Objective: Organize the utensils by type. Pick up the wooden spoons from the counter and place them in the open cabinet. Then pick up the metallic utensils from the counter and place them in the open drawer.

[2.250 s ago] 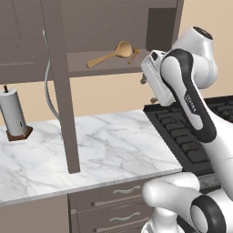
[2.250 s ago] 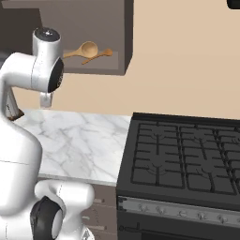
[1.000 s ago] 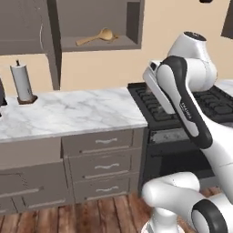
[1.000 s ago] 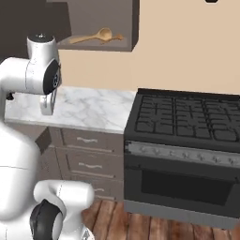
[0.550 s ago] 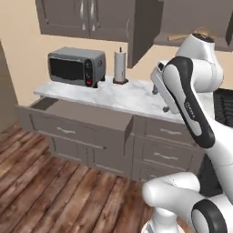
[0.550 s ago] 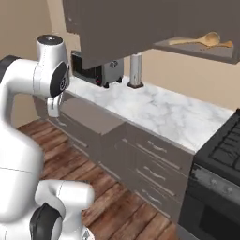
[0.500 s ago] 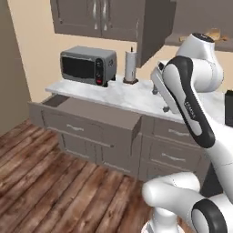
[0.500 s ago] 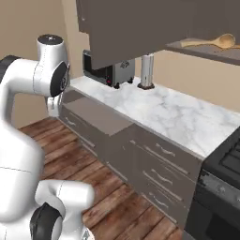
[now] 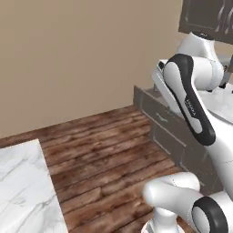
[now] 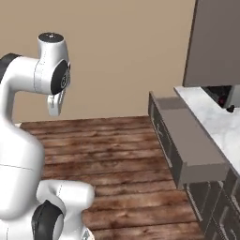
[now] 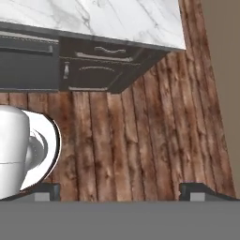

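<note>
The gripper (image 11: 119, 190) hangs with its jaws wide apart and nothing between them, aimed down at the wooden floor (image 11: 140, 136). The open drawer (image 10: 187, 136) juts from the counter (image 10: 213, 115) off to the arm's right. The metal utensils cannot be made out, so which way they lie from the gripper is unclear.

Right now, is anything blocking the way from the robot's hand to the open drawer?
Nothing visible does. The gripper is open and empty over bare wooden floor, and the drawer juts out from under the counter with open space around it.
</note>
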